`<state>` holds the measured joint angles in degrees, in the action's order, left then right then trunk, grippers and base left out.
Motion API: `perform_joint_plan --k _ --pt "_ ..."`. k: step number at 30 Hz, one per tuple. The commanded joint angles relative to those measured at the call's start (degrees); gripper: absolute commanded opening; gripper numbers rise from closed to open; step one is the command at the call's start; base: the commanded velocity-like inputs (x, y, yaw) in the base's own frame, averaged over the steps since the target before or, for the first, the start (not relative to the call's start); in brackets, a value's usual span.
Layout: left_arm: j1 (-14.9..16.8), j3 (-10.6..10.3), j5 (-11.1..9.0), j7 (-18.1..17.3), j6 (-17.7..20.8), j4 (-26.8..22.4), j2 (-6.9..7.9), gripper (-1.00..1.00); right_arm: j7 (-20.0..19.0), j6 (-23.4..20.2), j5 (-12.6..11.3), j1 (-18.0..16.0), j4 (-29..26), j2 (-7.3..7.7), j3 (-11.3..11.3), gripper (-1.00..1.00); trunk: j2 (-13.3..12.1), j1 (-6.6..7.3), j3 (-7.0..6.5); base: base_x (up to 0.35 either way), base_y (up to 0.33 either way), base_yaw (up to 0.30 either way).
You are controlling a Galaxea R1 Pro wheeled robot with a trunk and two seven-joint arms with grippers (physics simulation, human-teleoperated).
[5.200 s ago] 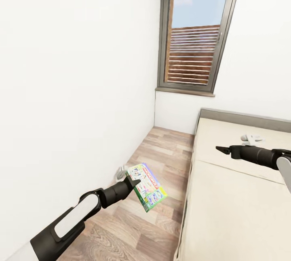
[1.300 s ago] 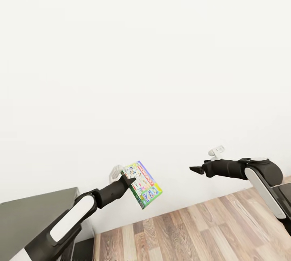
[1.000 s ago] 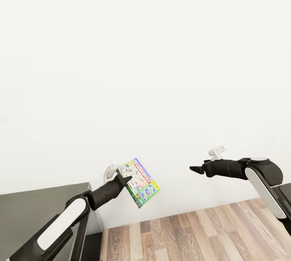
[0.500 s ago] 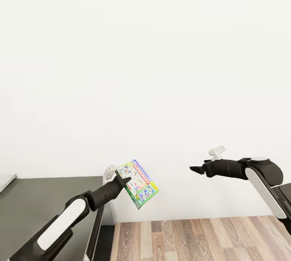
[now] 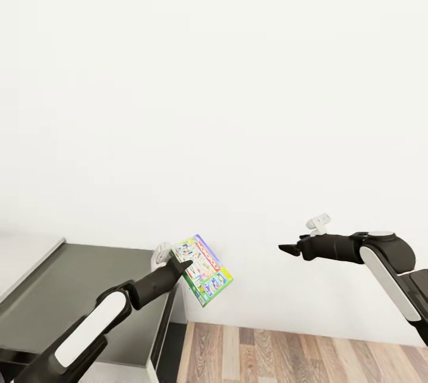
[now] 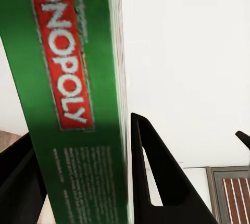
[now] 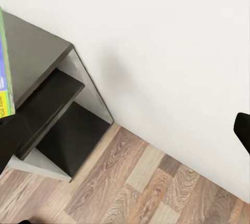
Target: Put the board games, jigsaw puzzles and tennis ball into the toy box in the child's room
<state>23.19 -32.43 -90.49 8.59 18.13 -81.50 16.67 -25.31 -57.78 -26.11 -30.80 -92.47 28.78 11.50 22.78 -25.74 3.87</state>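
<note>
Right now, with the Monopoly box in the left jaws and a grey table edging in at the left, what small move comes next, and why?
Probably keep turning the base left. The left gripper holds the Monopoly box off the floor, and the grey table sits only partly in the head view, with no toy box on the part that shows. The right gripper carries nothing.

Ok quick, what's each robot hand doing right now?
Left end effector: shut on the Monopoly board game, gripping its edge.
Right end effector: holding nothing; open or shut cannot be told.
</note>
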Motion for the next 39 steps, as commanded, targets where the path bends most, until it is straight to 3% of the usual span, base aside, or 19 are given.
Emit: perform_joint_plan --k 1,39 --pt "0.1 -0.1 -0.7 0.4 0.0 -0.1 0.03 -1.0 -0.4 -0.1 0.4 -0.1 0.0 0.05 0.1 1.0 0.1 -0.04 0.14 0.0 0.0 0.294" --pt "0.1 -0.1 -0.6 -0.7 0.4 -0.1 0.12 -1.0 -0.4 0.1 0.5 -0.1 -0.1 0.14 -0.2 1.0 0.1 -0.04 0.83 0.0 0.0 0.276"
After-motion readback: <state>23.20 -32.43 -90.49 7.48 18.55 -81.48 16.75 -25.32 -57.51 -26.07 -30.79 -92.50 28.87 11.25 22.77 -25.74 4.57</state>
